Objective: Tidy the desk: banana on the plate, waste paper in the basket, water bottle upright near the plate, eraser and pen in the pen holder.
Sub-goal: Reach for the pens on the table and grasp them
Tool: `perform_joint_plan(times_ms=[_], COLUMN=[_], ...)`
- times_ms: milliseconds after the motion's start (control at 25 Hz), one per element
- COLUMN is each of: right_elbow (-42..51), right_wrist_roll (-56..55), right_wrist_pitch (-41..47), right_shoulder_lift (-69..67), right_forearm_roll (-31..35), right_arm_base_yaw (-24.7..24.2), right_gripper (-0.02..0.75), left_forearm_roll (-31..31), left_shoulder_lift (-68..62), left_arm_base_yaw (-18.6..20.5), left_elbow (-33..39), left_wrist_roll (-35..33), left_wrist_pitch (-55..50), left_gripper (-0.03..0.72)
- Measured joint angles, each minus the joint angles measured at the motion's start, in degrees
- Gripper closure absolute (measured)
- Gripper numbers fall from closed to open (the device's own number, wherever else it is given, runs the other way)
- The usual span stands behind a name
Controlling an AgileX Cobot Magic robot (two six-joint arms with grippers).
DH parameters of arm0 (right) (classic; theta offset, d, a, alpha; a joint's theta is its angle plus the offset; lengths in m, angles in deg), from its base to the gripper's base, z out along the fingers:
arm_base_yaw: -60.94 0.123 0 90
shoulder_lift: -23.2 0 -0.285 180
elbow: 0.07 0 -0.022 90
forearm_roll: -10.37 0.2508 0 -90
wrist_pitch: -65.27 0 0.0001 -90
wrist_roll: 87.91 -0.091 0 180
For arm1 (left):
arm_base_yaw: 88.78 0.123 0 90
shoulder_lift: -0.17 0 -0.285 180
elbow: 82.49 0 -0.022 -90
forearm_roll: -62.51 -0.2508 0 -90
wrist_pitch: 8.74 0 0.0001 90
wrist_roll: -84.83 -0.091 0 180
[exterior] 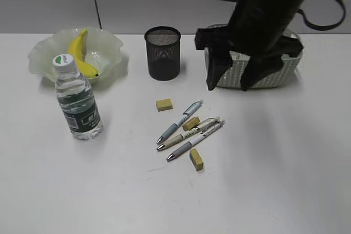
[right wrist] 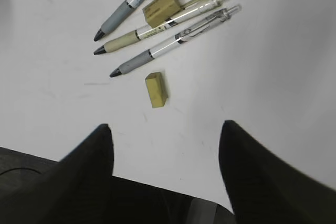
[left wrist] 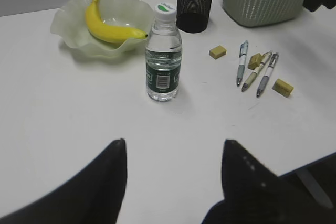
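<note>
The banana (exterior: 78, 52) lies in the pale-green plate (exterior: 41, 58) at the back left. In front of it the water bottle (exterior: 78, 102) stands upright. Three pens (exterior: 189, 131) and three tan erasers (exterior: 164, 104) lie loose on the desk (exterior: 274, 168), in front of the black mesh pen holder (exterior: 163, 53). My right gripper (exterior: 227, 87) hangs open and empty in front of the basket (exterior: 277, 75), above the desk. Its wrist view shows the pens (right wrist: 157, 51) and an eraser (right wrist: 156, 90) beyond its open fingertips (right wrist: 165, 127). My left gripper (left wrist: 173, 142) is open over bare desk, well short of the bottle (left wrist: 164, 61). No waste paper shows.
The desk's front edge runs just under the right gripper in its wrist view. A grey wall stands behind the desk. The right arm's dark bulk hides part of the basket in the exterior view.
</note>
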Motion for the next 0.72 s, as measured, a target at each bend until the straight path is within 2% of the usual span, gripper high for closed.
perform_joint_plan(times_ms=[240,400,720], right_elbow=[-9.73,-10.07,-10.06], right_wrist_roll=[-2.40,-5.47,-21.65], right_wrist_pitch=[3.86,3.98,4.10], right_shoulder_lift=[-9.03,-10.57,-14.14], right_forearm_roll=[0.04,0.85,4.79], right_arm_base_yaw=[0.56,0.56,0.56], right_gripper=[0.258,0.318,0.358], left_forearm_roll=[-0.04,-0.04,-0.04], left_shoulder_lift=[0.00,0.00,0.00], left_arm_base_yaw=[0.00,0.00,0.00], left_elbow=[0.00,0.00,0.00], left_wrist_roll=[0.00,0.00,0.00], left_wrist_pitch=[0.00,0.00,0.00], left_gripper=[0.258,0.258,0.258])
